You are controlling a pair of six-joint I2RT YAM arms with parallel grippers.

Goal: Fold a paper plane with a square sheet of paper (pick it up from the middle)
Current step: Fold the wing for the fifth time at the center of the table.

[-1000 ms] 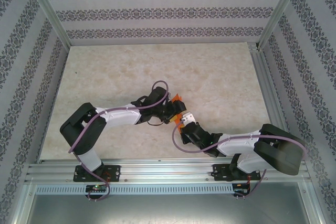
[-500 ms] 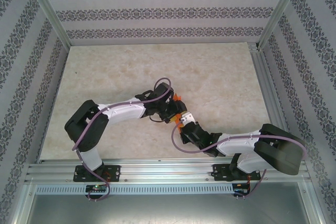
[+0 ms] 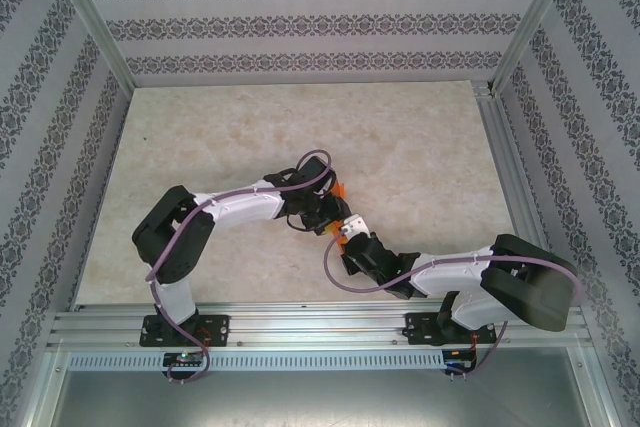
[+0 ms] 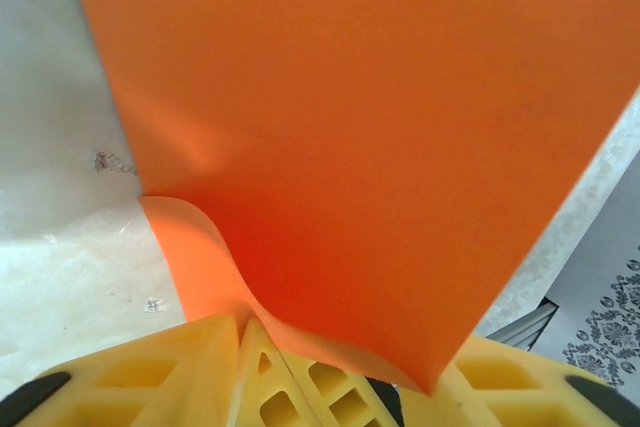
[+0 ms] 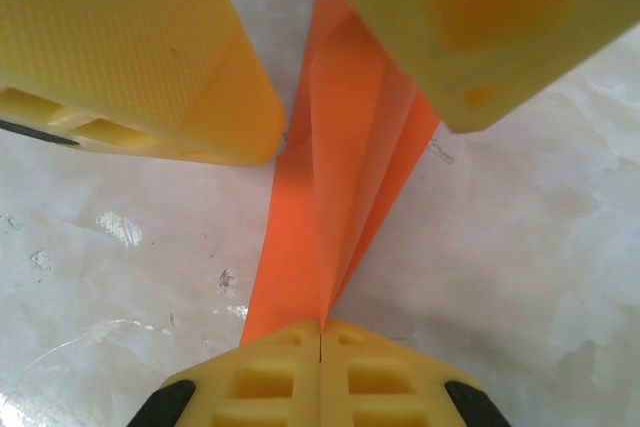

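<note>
The orange paper [image 5: 335,157] is folded into a narrow strip of several layers and stands on edge above the table. My right gripper [image 5: 320,327] is shut on its near end, fingertips pressed together. My left gripper [image 4: 345,337] faces it from the other side and is open. Its two yellow fingers [image 5: 130,47] straddle the paper's far part, one to each side. In the left wrist view a broad orange face [image 4: 360,117] of the paper curls down toward the fingers. From above, both grippers [image 3: 325,209] meet mid-table, with bits of orange paper [image 3: 341,193] showing between them.
The marble-patterned table [image 3: 420,147] lies open behind and to both sides of the arms. Patterned walls and a metal frame post [image 3: 500,97] bound it. A rail [image 3: 320,322] with both arm bases runs along the near edge.
The left gripper has stayed almost in place, and its jaws have narrowed around the paper. The right gripper has held still, shut on the paper.
</note>
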